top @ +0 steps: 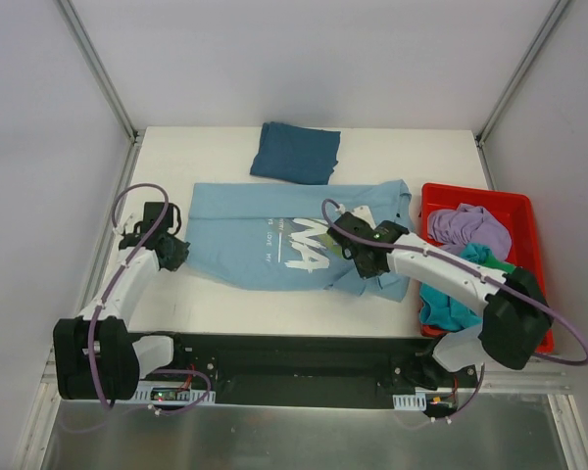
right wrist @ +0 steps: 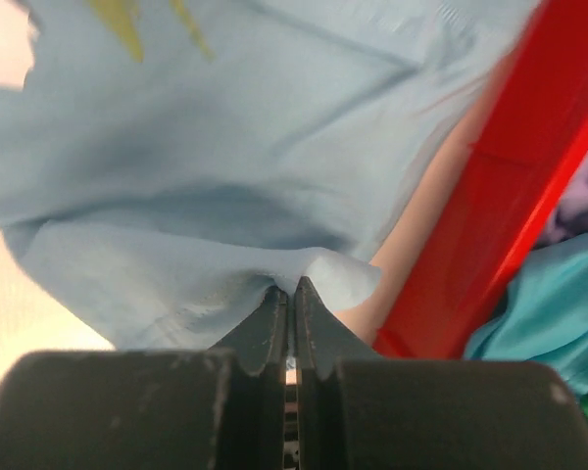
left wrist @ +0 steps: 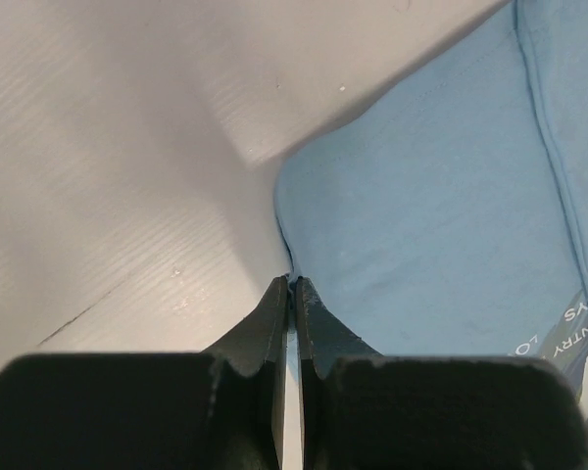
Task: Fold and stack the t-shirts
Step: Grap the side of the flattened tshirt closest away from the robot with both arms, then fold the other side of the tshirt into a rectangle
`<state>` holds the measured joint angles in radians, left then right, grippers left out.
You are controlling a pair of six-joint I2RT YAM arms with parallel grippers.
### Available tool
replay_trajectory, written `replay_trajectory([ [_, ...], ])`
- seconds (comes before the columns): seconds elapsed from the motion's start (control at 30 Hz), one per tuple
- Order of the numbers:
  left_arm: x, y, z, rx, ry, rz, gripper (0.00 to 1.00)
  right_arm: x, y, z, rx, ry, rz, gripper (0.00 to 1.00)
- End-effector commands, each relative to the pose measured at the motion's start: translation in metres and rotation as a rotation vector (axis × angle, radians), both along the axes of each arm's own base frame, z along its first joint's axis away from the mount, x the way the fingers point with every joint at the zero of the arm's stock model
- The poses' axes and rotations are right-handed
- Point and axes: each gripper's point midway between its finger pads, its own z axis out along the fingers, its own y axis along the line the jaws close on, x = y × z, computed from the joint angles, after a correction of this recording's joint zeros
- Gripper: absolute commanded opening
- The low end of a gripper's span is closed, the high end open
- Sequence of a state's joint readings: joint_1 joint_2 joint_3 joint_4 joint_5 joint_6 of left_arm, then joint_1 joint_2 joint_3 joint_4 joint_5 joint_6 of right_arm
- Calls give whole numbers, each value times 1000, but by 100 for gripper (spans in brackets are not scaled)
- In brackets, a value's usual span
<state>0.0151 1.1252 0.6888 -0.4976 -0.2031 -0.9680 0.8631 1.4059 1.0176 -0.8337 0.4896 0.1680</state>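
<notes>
A light sky-blue t-shirt (top: pixel 245 240) with white chest print lies spread across the middle of the table. My left gripper (top: pixel 171 252) is shut on its left edge, seen close in the left wrist view (left wrist: pixel 292 284) with the shirt (left wrist: pixel 441 196) to its right. My right gripper (top: pixel 366 266) is shut on a pinch of the same shirt near its right hem; the cloth (right wrist: pixel 225 147) bunches up at my fingertips (right wrist: pixel 286 286). A dark teal-blue t-shirt (top: pixel 296 152) lies folded at the back of the table.
A red plastic bin (top: pixel 475 191) stands at the right and holds a lilac tee (top: pixel 470 227), a turquoise tee (top: pixel 449 305) hanging over its near edge and a bit of green one. Its wall (right wrist: pixel 510 196) is close beside my right gripper. Metal frame posts rise at the back corners.
</notes>
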Motion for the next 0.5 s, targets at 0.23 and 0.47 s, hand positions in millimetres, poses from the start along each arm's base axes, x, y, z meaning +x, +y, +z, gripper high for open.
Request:
replay_trajectory([
  [0.23,36,10,17,24,-1,43,0,89,-11,40,-87,-102,-27,0],
  [0.47,58,17,25,41,-8,73,0,127,-8,47,-90,-106,-21,1],
])
